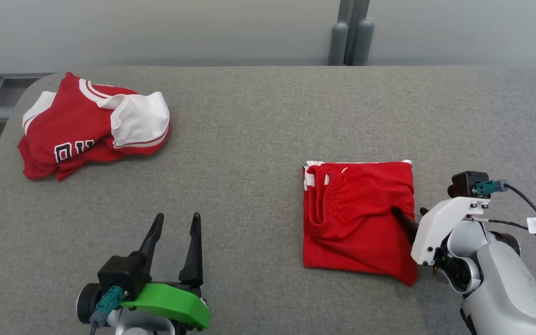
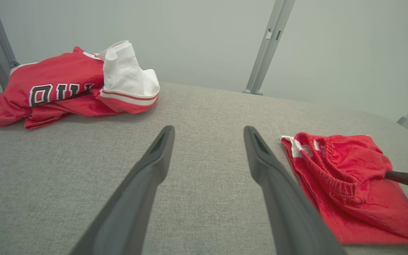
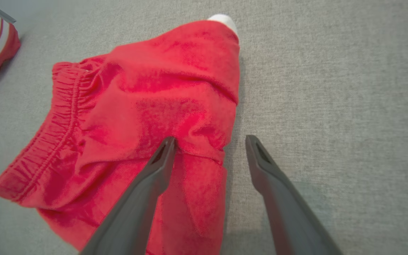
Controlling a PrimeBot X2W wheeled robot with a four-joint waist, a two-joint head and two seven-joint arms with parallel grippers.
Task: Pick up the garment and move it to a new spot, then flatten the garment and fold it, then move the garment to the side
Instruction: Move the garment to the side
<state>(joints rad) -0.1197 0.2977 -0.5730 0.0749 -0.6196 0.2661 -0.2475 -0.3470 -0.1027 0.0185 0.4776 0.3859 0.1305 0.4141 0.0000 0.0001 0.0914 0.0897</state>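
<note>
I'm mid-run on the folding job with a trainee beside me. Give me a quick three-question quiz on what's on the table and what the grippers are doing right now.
1. True or false: the red shorts lie folded on the robot's right half of the table.
2. Pick one. The right gripper is: A) open, one finger over the shorts' edge and one over bare table; B) shut on the shorts; C) shut, well away from the shorts.
3. Fill in: the crumpled red and white jersey lies near the table's far ____ corner, ahead of the open left gripper.
Key: 1 true; 2 A; 3 left.
</note>
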